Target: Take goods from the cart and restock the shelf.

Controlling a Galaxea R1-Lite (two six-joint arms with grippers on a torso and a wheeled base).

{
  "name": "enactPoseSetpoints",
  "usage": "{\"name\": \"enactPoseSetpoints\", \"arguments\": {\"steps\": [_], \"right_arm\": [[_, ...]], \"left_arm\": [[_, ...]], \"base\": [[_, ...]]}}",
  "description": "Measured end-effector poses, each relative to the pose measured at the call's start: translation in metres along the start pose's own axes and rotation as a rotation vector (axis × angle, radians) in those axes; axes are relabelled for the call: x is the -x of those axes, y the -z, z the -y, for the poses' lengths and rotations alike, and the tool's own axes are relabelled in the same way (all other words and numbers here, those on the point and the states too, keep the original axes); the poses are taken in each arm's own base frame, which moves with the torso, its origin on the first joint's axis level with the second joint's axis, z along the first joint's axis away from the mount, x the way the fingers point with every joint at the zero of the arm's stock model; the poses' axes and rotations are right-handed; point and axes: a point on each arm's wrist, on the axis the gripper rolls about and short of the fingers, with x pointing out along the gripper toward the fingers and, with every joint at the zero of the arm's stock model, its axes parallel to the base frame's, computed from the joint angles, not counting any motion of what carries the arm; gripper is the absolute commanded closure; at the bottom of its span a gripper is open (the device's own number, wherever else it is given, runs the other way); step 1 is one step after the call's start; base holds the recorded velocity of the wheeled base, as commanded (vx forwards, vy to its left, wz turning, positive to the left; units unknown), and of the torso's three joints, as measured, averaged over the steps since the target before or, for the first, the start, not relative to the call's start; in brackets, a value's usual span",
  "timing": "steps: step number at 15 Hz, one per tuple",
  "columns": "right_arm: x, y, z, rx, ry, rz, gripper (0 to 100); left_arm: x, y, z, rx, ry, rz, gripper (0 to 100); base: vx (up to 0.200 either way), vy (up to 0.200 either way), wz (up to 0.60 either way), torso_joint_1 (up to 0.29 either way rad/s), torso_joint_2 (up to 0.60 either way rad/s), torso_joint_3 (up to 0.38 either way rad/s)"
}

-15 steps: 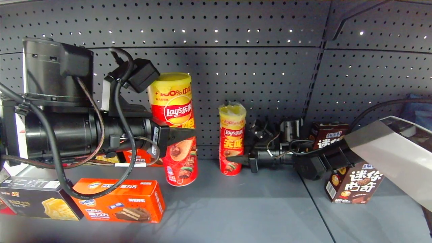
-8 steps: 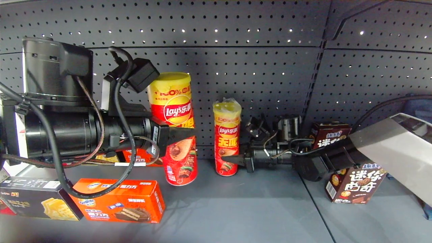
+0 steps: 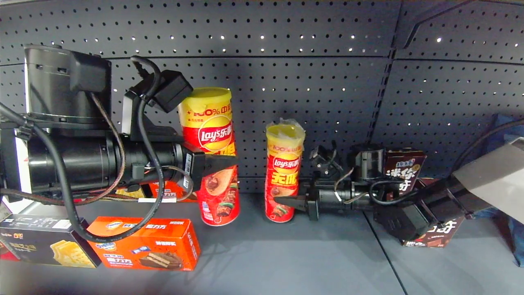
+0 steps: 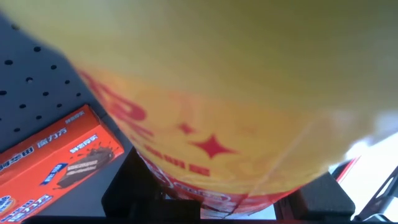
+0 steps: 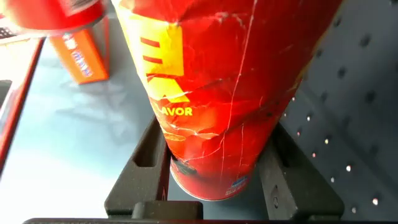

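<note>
So both arms are up at the shelf (image 3: 311,254). The right gripper (image 3: 286,200) is clamped low on the small chip can (image 3: 284,164), with a finger on each side in the right wrist view. The left gripper (image 3: 221,163) is squeezed around the middle of the big chip can (image 3: 206,123). Both cans stand upright near the pegboard (image 3: 319,94), side by side with a gap between them. I can't tell if the small one's base is fully down or just off the deck. My take: settle it flat first and keep it vertical, then let go slowly and back straight out so the fingers don't drag it. It's tall and narrow, so I'd guess it tips easily, and the big can is close enough to get knocked. Container-wise, both cans are sealed and the small one has crinkly clear film over its yellow top, so no seeing what's inside. The orange wafer box (image 3: 163,246), black cracker box (image 3: 37,241) and brown cookie box (image 3: 407,166) are all closed too.
</note>
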Motion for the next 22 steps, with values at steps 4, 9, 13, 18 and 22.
{"name": "enactPoseSetpoints", "arguments": {"steps": [4, 9, 13, 18, 22], "right_arm": [[0.026, 0.01, -0.03, -0.009, -0.001, -0.002, 100], [0.058, 0.015, -0.063, -0.027, -0.009, -0.02, 100], [0.087, 0.024, -0.093, -0.038, -0.023, -0.033, 100], [0.101, 0.034, -0.105, -0.046, -0.019, -0.04, 100], [0.103, 0.041, -0.102, -0.066, -0.003, -0.056, 100]], "left_arm": [[0.001, 0.0, 0.001, -0.002, 0.001, 0.0, 100], [0.001, 0.001, 0.001, -0.001, 0.002, -0.004, 100], [0.0, 0.004, 0.002, 0.001, 0.004, -0.016, 100], [0.0, 0.007, 0.002, 0.004, 0.003, -0.026, 100], [-0.001, 0.008, 0.003, 0.003, 0.004, -0.03, 100]], "base": [[0.0, 0.0, 0.0, 0.0, 0.0, 0.0], [0.0, 0.0, 0.0, 0.0, 0.0, 0.0], [0.0, 0.0, 0.0, 0.0, 0.0, 0.0], [0.0, 0.0, 0.0, 0.0, 0.0, 0.0], [0.0, 0.0, 0.0, 0.0, 0.0, 0.0]]}}
